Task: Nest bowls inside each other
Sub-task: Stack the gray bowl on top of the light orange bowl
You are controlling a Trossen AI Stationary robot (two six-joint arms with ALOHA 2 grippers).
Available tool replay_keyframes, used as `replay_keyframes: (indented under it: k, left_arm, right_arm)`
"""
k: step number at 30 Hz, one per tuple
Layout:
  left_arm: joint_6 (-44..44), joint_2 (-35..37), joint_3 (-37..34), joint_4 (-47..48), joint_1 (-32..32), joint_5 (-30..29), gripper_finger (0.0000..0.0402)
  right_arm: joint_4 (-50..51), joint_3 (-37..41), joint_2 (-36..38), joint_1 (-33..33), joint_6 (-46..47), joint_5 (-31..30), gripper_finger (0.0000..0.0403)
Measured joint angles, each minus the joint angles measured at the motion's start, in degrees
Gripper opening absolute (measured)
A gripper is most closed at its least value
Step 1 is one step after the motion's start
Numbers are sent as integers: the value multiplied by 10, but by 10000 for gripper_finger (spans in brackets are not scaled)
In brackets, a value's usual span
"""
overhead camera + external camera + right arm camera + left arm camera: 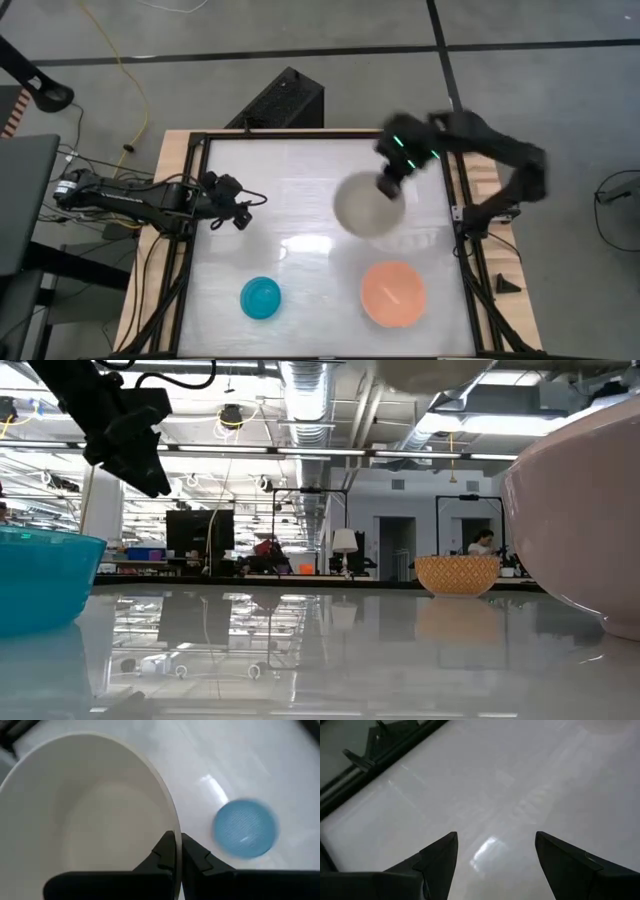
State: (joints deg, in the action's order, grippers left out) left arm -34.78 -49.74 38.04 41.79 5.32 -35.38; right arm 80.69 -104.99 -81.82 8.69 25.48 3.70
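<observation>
My right gripper (388, 185) (178, 840) is shut on a pale off-white bowl (368, 205) (85, 815), held high over the table's far right part. Its underside (430, 370) shows at the top of the low view. On the table below it rests a small light blue speckled bowl (245, 834). A turquoise bowl (261, 297) (40, 585) stands near the front, left of centre. A salmon-pink bowl (393, 293) (590, 520) stands at the front right. My left gripper (240, 212) (495, 855) hangs open over the table's left side with nothing between its fingers. My right gripper pinches the off-white bowl's rim (170, 827), one finger inside the bowl and one outside. The fingers come slanting down from above, on the bowl's far right side. The bowl is lifted clear of the table, its mouth up.
The glossy white tabletop (300, 190) has a dark raised frame (195, 200) along its edges. A black box (285, 100) stands on the floor behind the far edge. In the low view a tan patterned bowl shape (457, 573) shows far back.
</observation>
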Motion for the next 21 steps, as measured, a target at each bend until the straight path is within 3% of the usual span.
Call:
replay_keyframes:
  k: [6, 10, 15, 21]
  left_arm:
    - [29, 0, 0, -12, 0, -29, 255]
    - [60, 0, 0, -32, 0, -41, 255]
    - [102, 0, 0, -44, -5, -35, 255]
    - [104, 0, 0, -45, -27, -26, 255]
  right_arm:
    - [-168, 288, 180, -221, 287, -96, 35]
    - [-255, 414, 230, -356, 463, -182, 33]
    - [-247, 456, 207, -464, 621, -222, 33]
    - [-212, 456, 150, -512, 722, -251, 33]
